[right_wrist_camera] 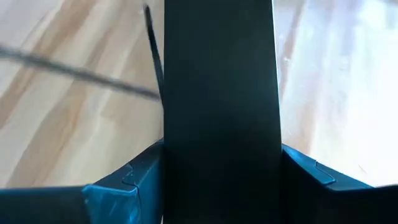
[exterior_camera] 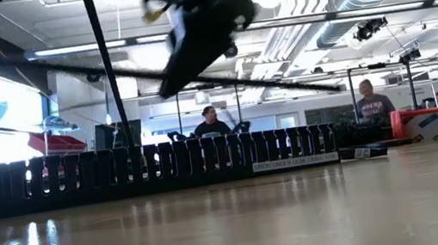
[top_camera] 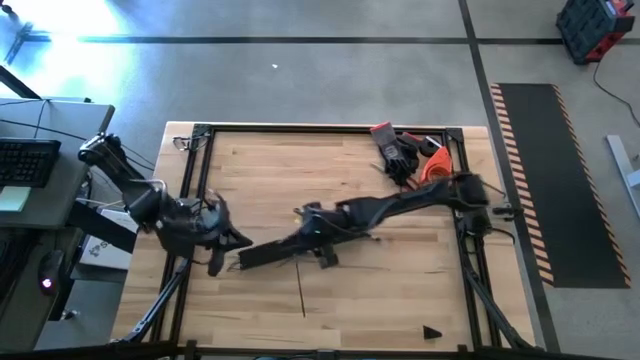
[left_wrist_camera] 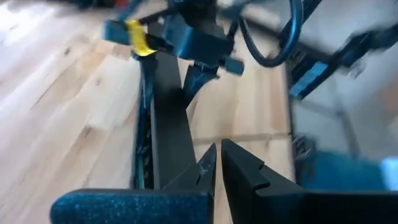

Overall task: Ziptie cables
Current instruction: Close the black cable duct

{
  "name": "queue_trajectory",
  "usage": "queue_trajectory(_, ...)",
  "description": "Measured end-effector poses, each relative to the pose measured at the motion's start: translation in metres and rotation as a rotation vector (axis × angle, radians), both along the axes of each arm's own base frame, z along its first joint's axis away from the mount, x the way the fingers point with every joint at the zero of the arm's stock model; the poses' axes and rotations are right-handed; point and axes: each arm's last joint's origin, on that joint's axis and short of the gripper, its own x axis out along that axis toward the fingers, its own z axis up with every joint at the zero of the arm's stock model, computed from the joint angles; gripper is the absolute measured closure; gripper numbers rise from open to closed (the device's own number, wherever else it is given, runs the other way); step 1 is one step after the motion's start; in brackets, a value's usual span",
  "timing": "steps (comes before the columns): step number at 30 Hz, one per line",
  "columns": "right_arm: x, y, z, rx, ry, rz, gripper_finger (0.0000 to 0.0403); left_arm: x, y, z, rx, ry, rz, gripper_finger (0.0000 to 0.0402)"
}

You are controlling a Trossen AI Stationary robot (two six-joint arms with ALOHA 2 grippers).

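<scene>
Now, right gripper (top_camera: 312, 232): my jaws clamp the flat black strip (right_wrist_camera: 217, 93) mid-table; hold it tilted.
Left gripper (top_camera: 222, 240): jaws pressed together, empty, near the table's left edge.

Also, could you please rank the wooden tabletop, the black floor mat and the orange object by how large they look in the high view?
1. wooden tabletop
2. black floor mat, though it lies lower, farther from the camera
3. orange object, clearly the smallest

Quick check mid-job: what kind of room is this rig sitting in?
Probably an open lab or workshop: exposed ceiling ducts, hazard-striped floor mat beside the wooden table, and people at workstations behind.
</scene>
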Motion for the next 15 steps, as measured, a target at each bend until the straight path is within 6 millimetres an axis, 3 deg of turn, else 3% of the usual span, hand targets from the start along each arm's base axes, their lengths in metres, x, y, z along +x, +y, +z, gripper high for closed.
queue_trajectory(6, 0.045, -0.016, -0.017, 0.040, 0.153, 0.007, 0.0199, 0.011, -0.026, -0.033, 0.014, 0.254, -0.006, 0.0401)
queue_trajectory(9, 0.057, -0.017, -0.032, 0.034, 0.252, 0.017, 0.0199, 0.014, -0.042, -0.051, 0.036, 0.335, 0.008, 0.0401)
queue_trajectory(15, 0.069, -0.015, -0.039, 0.074, 0.307, 0.017, 0.0199, 0.017, -0.065, -0.076, 0.062, 0.390, 0.047, 0.0401)
